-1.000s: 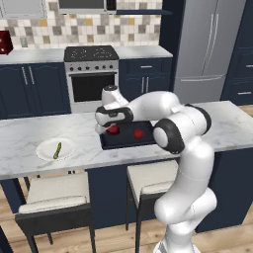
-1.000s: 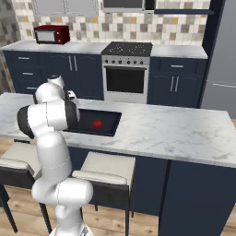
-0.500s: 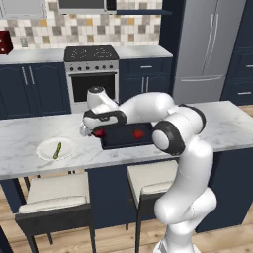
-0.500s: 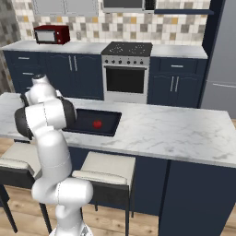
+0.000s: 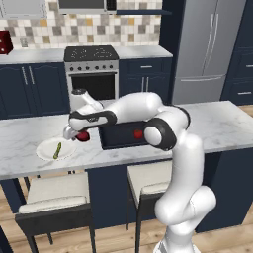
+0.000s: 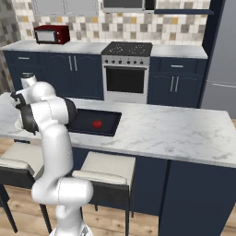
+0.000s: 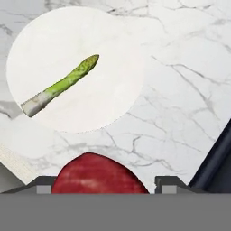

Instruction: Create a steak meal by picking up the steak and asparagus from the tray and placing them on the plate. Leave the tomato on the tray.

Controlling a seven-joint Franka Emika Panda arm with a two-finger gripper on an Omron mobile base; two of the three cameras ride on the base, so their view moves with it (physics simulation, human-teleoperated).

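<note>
Marble bench carries a white plate holding the asparagus. Just beside the plate, the tool grips the steak. Beyond, the tomato sits on the black tray.

I see the plate on the counter in the left base view, well out at 9 o'clock from the tray. Asparagus lies on the plate, right of its centre. Gripper hangs over the counter between plate and tray, just beside the plate's rim at its 2 o'clock, with the steak in its jaws. Tomato sits in the tray, toward its right end. In the hand view the asparagus lies on the plate, tip at 2 o'clock, and the steak sits at 6 o'clock between the fingertips. Stove stands behind the counter at 12 o'clock, fridge at 2 o'clock.
</note>
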